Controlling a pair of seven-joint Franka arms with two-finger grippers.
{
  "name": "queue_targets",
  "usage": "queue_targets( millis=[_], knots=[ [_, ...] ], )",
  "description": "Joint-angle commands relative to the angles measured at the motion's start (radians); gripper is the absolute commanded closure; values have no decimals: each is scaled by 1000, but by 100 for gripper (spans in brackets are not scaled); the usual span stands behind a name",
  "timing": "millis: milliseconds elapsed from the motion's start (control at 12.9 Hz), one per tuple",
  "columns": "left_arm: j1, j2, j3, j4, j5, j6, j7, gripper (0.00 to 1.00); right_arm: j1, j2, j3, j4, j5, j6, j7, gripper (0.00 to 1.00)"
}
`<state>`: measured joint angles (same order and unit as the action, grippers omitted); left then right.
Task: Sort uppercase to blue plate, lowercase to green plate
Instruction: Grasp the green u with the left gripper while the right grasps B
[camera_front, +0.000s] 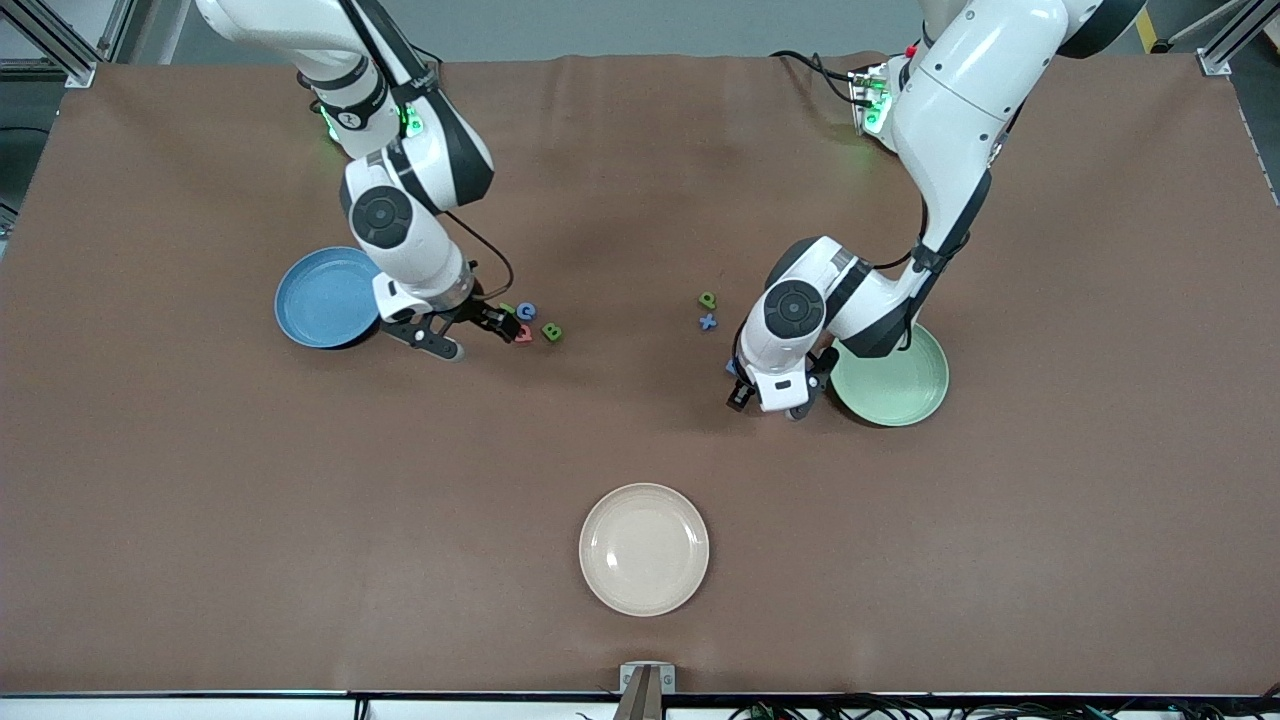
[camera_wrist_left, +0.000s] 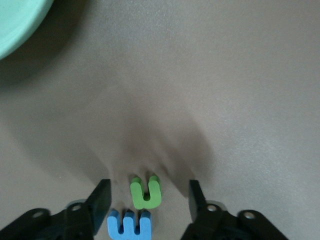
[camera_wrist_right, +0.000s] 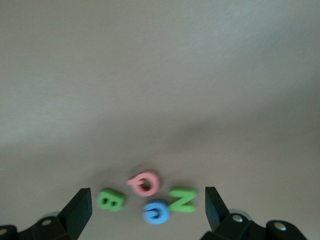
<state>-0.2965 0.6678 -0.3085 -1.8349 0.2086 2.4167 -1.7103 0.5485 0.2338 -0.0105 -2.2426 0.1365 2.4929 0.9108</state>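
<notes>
Two wide-open, empty grippers hover over light, soft foam letters that likely need a gentle pinch across their flat edges: the left gripper (camera_wrist_left: 147, 200) brackets the green u (camera_wrist_left: 146, 191) and blue m (camera_wrist_left: 129, 225), the right gripper (camera_wrist_right: 148, 207) brackets Q (camera_wrist_right: 144, 182), G (camera_wrist_right: 157, 211), N (camera_wrist_right: 182, 199) and B (camera_wrist_right: 110, 199).

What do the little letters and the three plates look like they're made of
The letters, like the pink Q and green u, look like matte foam: thick, soft-edged, no shine. The blue plate, green plate and cream plate look like smooth plastic or melamine, evenly coloured with a faint sheen; ceramic can't be ruled out.
</notes>
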Motion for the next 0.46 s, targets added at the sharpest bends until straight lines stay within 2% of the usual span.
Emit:
queue_targets(
  millis=[0, 155, 386],
  knots=[
    [-7, 13, 2, 0, 23, 15, -34, 36, 48, 53, -11, 60, 3, -12, 223, 2],
    [-12, 16, 0, 2, 23, 15, -35, 44, 86, 88, -11, 63, 0, 3, 376, 3],
    [-7, 12, 0, 3, 22, 13, -35, 72, 117, 117, -11, 63, -1, 52, 505, 9]
  ],
)
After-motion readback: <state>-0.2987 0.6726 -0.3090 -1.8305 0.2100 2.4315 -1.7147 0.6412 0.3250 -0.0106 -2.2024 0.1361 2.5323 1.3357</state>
